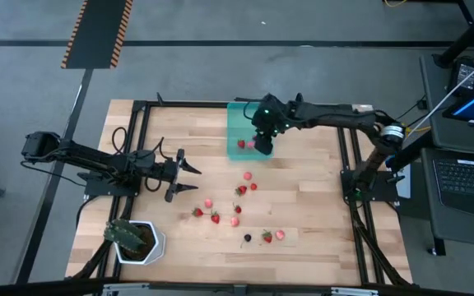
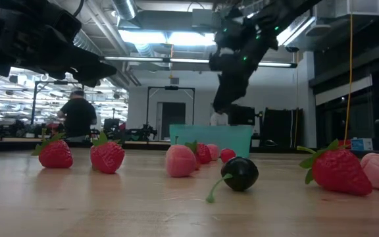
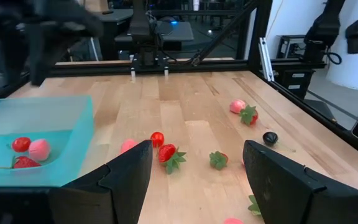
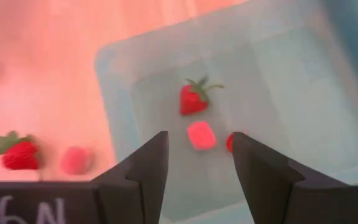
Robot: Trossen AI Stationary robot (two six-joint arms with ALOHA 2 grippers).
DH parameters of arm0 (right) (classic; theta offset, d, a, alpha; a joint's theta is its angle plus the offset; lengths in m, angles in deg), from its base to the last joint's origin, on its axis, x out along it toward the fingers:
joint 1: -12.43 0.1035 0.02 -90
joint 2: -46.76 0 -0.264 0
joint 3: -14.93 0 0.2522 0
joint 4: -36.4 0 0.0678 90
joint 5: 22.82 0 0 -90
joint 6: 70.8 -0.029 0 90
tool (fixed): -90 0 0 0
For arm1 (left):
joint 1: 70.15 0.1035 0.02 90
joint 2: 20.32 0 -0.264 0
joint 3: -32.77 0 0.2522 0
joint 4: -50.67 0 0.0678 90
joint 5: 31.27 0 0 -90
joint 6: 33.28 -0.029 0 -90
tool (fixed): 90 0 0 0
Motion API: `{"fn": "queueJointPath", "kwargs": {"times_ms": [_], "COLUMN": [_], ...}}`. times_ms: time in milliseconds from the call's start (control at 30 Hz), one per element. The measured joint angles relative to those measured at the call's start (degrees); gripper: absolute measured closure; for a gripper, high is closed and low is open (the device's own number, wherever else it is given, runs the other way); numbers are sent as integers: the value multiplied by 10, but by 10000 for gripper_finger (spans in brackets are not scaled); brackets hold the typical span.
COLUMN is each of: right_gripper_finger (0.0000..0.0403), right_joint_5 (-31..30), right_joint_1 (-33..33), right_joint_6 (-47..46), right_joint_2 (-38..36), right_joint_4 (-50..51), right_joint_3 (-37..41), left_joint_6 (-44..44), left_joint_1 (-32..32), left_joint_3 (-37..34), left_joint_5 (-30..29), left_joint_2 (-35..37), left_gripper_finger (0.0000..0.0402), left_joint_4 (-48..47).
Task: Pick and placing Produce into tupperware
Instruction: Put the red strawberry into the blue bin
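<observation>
I hold my right claw (image 1: pixel 263 145) empty with its jaws apart over the tupperware (image 1: pixel 239 123), clearing its rim before fetching another strawberry (image 1: pixel 241 190).

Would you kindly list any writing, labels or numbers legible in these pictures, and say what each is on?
Pale handwritten marks on the dark body of the right tool, by the picture's lower left corner: not clearly legible.
Small label on a stand behind the table, low view: too small to read.
Nothing else carries readable text.

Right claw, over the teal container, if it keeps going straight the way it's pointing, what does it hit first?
Probably the pink fruit lying in the tupperware. The right claw points down into it, open and empty, with that piece between its fingers; depth is hard to judge.
</observation>
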State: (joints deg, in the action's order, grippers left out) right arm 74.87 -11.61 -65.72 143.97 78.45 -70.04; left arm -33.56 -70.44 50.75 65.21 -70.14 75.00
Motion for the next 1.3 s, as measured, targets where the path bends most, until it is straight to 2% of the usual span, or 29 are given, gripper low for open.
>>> {"fn": "queueJointPath", "kwargs": {"times_ms": [400, 667, 967, 1167, 1300], "right_gripper_finger": [225, 225, 225, 225, 225], "right_joint_5": [0, -1, -5, -66, -66], "right_joint_1": [91, 156, 217, 232, 247], "right_joint_6": [-65, -80, -100, -106, -117], "right_joint_2": [-222, -353, -446, -515, -559], "right_joint_4": [-175, -227, -269, -290, -354], "right_joint_3": [237, 325, 415, 482, 534], "left_joint_6": [-2, -2, -3, -2, 28], "left_joint_1": [0, 0, 0, 0, -2], "left_joint_3": [0, 0, 0, 0, 0], "left_joint_5": [0, 1, 2, 4, 5], "left_joint_2": [0, 0, 0, 0, 0], "left_gripper_finger": [156, 156, 156, 156, 156], "left_joint_4": [5, 52, 66, 66, 66]}}
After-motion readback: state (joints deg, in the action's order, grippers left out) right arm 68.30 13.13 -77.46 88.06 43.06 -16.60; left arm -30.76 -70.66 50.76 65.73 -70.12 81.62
